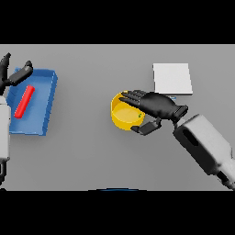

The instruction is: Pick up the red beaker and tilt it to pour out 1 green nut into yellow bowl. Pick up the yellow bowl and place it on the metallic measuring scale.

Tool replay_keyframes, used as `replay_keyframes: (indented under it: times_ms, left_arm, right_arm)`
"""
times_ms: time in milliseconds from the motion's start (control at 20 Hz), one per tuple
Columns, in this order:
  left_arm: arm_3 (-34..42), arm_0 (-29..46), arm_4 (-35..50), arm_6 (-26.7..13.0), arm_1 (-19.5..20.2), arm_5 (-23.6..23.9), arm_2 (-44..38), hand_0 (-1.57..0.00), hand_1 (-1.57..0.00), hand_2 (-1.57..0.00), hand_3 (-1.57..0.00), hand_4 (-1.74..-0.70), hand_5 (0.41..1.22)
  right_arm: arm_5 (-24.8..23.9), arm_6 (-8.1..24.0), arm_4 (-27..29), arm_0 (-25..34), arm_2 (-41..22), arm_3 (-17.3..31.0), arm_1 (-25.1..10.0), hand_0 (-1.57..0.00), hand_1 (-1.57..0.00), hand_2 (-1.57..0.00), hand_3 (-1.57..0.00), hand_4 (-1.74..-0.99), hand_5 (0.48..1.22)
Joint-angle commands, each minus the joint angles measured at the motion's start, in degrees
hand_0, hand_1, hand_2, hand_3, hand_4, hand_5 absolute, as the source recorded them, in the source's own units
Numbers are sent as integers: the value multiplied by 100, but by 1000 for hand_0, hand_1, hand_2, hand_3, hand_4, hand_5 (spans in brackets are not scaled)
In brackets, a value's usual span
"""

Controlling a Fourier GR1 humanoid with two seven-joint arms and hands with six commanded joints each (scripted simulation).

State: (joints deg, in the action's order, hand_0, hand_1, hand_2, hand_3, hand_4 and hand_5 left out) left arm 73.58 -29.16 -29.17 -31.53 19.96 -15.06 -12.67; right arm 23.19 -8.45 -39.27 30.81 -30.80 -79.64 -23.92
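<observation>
On the grey table [92, 160] I count one round yellow bowl [120, 114], one red cylindrical beaker [25, 101], one blue rectangular tray [48, 98] and one flat square metallic measuring scale [172, 78]. The yellow bowl is my landmark: it sits near the middle of the table, and a small green nut [140, 115] lies inside it near the rim on my right hand's side. My right hand [153, 106] is over that side of the bowl, fingers spread across the rim and thumb curled under the outer wall, but I am not clamped on the bowl. The scale lies beyond the bowl, just past my right hand. Well off to the bowl's other side is the tray, with the beaker lying on its side in it. My left hand [18, 74] hovers at the tray's far corner, fingers loose and apart, holding nothing.
</observation>
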Motion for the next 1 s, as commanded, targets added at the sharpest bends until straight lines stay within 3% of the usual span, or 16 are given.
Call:
replay_keyframes:
  times_ms: [0, 350, 650, 950]
  left_arm:
    - [13, 7, 16, 39, 29, 3, -28, 1, 1, 1, 1, -783, 722]
    - [-113, -59, 4, 131, 14, 11, -6, 1, 1, 1, 1, -798, 725]
    - [2, -30, 15, 29, -4, -17, -1, 1, 1, 1, 1, -792, 725]
    - [206, 68, 6, -12, -23, -25, 26, 1, 1, 1, 1, -793, 730]
  right_arm:
    - [33, -185, -15, 45, -57, 81, -33, 1, 1, 1, 1, -1217, 651]
    - [62, -405, -332, 357, -424, 712, 71, 1, 1, 1, 1, -1256, 673]
    - [274, -497, -329, 403, -576, 909, 161, 1, 1, 1, 0, -1279, 699]
    - [127, -613, -387, 461, -622, 1219, 276, 1, 1, -27, -60, -1293, 738]
